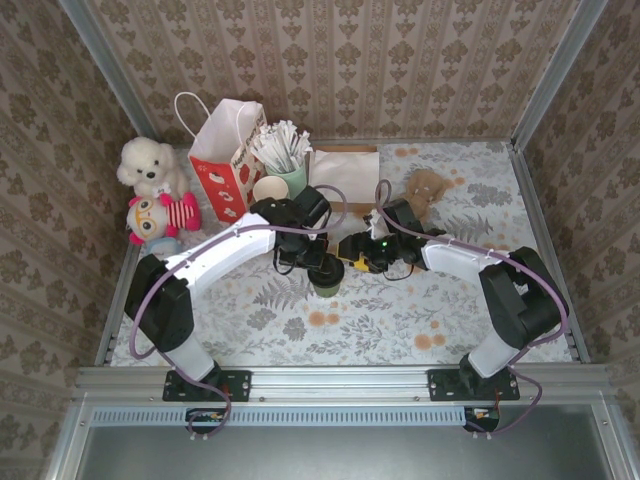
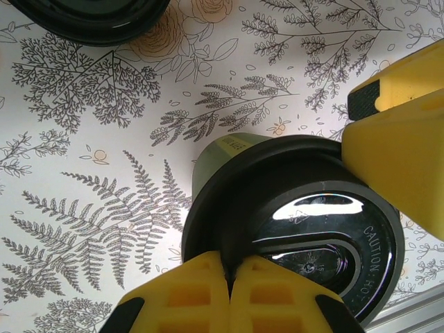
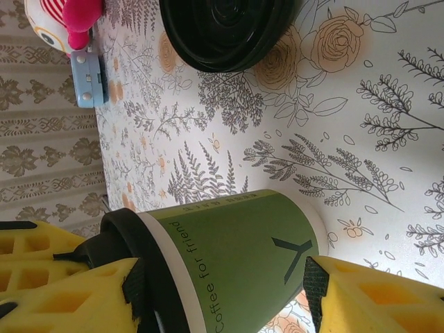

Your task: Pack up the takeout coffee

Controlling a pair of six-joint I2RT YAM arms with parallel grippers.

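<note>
The takeout coffee [image 1: 327, 283] is a small green paper cup [image 3: 243, 263] printed "coffee for friend", standing mid-table with a round black lid [image 2: 312, 222] on top. My left gripper [image 2: 230, 267] hangs over it [image 1: 322, 262], shut, its yellow fingertips pinching the lid's near rim. My right gripper [image 1: 352, 262] comes in from the right, turned on its side. Its jaws [image 3: 222, 288] span the cup lengthwise, one pad on the lid [image 3: 139, 236] and the other at the base end. One right finger [image 2: 395, 166] overlaps the lid's edge.
A second black lid [image 3: 222, 31] lies on the cloth just beyond the cup. At the back stand a red-and-white paper bag [image 1: 228, 155], a holder of white sticks [image 1: 285, 155], stacked cups [image 1: 270, 190] and a brown bag [image 1: 345, 170]. Plush toys [image 1: 148, 165] sit far left.
</note>
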